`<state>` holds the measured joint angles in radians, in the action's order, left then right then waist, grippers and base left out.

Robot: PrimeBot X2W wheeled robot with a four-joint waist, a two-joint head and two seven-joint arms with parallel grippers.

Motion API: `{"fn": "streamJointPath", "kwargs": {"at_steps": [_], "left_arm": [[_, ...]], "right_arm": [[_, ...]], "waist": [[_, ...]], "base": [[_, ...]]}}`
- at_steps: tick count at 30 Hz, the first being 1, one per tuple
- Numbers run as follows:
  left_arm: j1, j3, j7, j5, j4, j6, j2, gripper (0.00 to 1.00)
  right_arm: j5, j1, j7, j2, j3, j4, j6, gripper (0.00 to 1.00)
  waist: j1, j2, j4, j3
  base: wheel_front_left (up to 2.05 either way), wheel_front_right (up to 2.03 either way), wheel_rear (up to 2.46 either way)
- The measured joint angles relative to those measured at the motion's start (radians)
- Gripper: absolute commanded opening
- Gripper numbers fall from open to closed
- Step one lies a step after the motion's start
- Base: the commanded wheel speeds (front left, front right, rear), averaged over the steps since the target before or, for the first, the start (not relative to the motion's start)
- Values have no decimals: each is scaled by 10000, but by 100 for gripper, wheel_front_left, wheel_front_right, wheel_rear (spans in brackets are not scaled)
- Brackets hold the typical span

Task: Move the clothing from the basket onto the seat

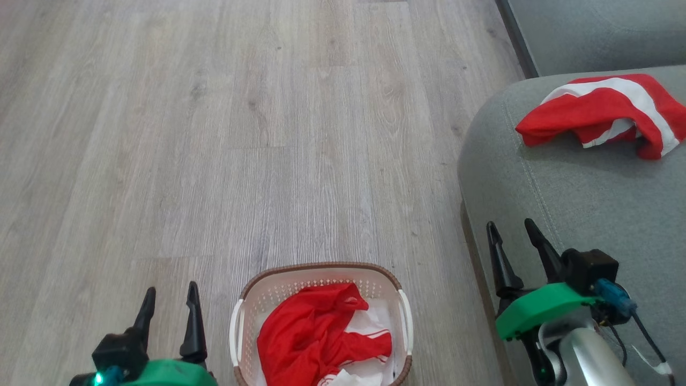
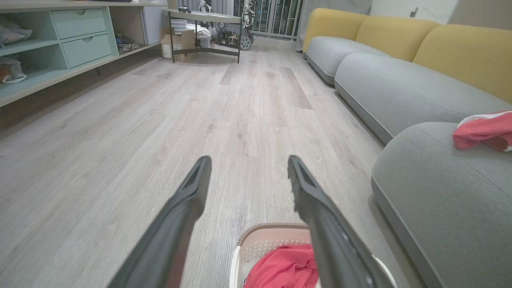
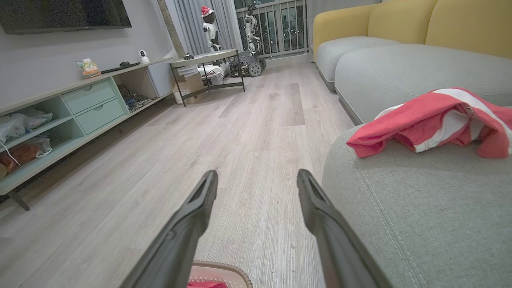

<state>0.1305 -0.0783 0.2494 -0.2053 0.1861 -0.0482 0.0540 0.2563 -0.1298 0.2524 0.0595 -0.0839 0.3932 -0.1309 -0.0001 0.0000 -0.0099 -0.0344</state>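
Observation:
A cream basket (image 1: 278, 287) with a brown rim stands on the floor at the bottom centre, holding crumpled red clothing (image 1: 311, 332) with white trim. Another red and white garment (image 1: 595, 115) lies on the grey-green seat (image 1: 589, 198) at the right. My left gripper (image 1: 169, 297) is open and empty, left of the basket. My right gripper (image 1: 512, 230) is open and empty over the seat's rounded front edge. In the left wrist view the basket (image 2: 264, 244) and its red clothing (image 2: 284, 266) lie below the open left gripper (image 2: 248, 166). The right wrist view shows the garment (image 3: 432, 122) on the seat (image 3: 420, 208), beyond the open right gripper (image 3: 256, 180).
Pale wood-plank floor (image 1: 241, 134) spreads ahead and to the left. A second grey sofa section (image 1: 600, 32) sits behind the seat, with yellow backrests (image 2: 400, 36). A mint shelf unit (image 3: 60, 116) lines the left wall, and a low table (image 3: 208, 70) stands at the room's end.

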Motion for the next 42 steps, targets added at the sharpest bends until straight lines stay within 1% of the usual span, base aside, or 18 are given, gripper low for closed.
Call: {"fn": "streamJointPath", "kwargs": {"at_steps": [8, 16, 22, 27, 36, 42], "left_arm": [[0, -88, 0, 100, 151, 58, -6, 100], [-408, -717, -2, 360, 901, 387, -10, 100], [-1855, -1536, -2, 717, 2426, 727, -23, 100], [-3302, -2476, -19, 953, 4132, 1016, -61, 100], [-5988, -3636, -19, 865, 6966, 1093, -111, 100], [-7654, -3779, -19, 880, 8510, 966, -134, 100]], "right_arm": [[-12, 12, 0, -4, 136, -163, 0, 100], [-48, -20, 0, -25, 458, -654, 0, 100], [-259, -301, 0, -44, 803, -1026, 0, 100], [-382, -1017, 0, -46, 832, -1486, 0, 100], [-355, -2096, 0, -46, 802, -2288, 0, 100], [-188, -2982, 0, -44, 529, -2936, 0, 100]], "waist": [[0, 0, -35, 225], [0, 0, -113, 831], [0, 0, -219, 1801], [0, 0, -337, 2844], [1, 0, -714, 4913], [2, -1, -1003, 6374]], "base": [[0, 0, 0], [0, 0, 0], [0, 0, 0], [0, 0, 0], [0, 0, 0], [0, 0, 0]]}}
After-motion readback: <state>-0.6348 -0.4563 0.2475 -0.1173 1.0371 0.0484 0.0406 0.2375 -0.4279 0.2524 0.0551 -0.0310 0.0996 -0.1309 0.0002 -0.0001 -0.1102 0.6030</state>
